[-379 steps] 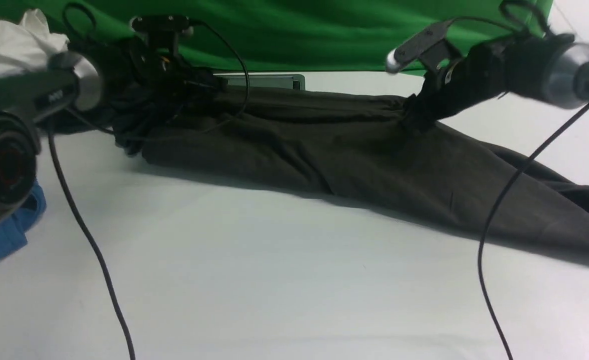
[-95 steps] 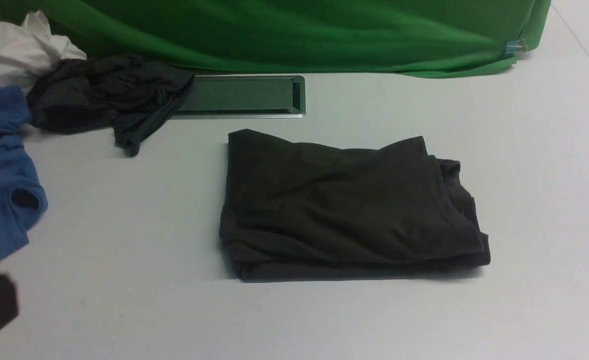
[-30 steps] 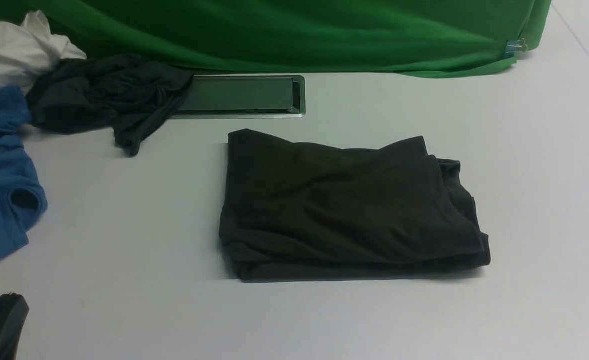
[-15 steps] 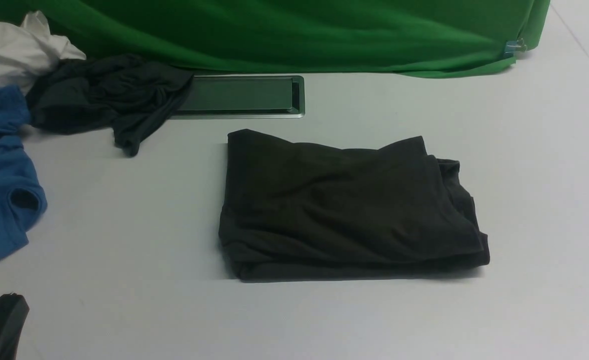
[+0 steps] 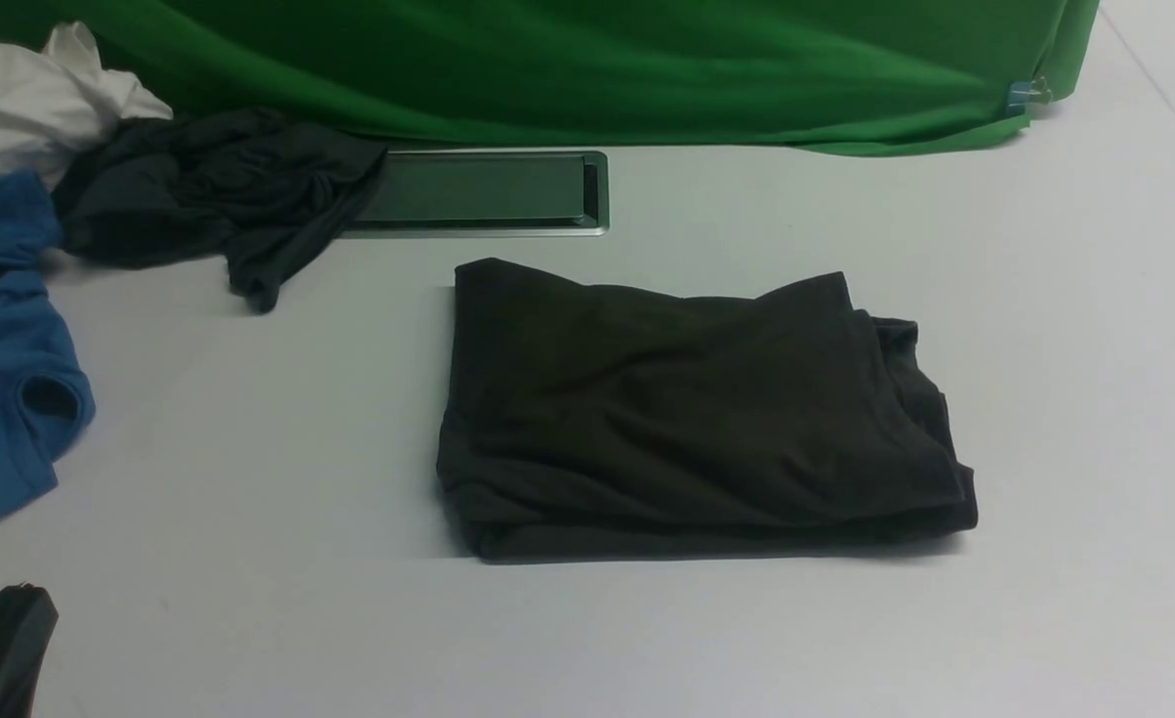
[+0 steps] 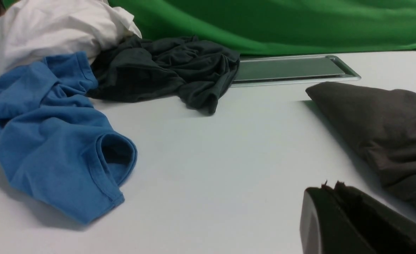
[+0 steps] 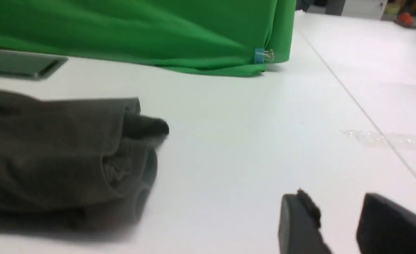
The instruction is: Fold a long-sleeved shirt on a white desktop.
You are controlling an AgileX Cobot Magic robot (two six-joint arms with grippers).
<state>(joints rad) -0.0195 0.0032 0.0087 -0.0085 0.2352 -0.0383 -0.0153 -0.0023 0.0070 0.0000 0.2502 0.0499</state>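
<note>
Green cloth backdrop (image 5: 587,70) behind; blue clip (image 7: 259,55) at its corner; even light.

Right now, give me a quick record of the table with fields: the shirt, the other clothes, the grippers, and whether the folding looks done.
shirt: long-sleeved shirt lies folded in a rough rectangle on the white desktop, nothing touching it
other clothes: blue shirt, charcoal garment and white cloth heaped at the far left
slot: cable slot beyond the shirt, one end under the charcoal garment
left gripper: shut, empty, well above the table
right gripper: open, empty
folding: looks done
</note>
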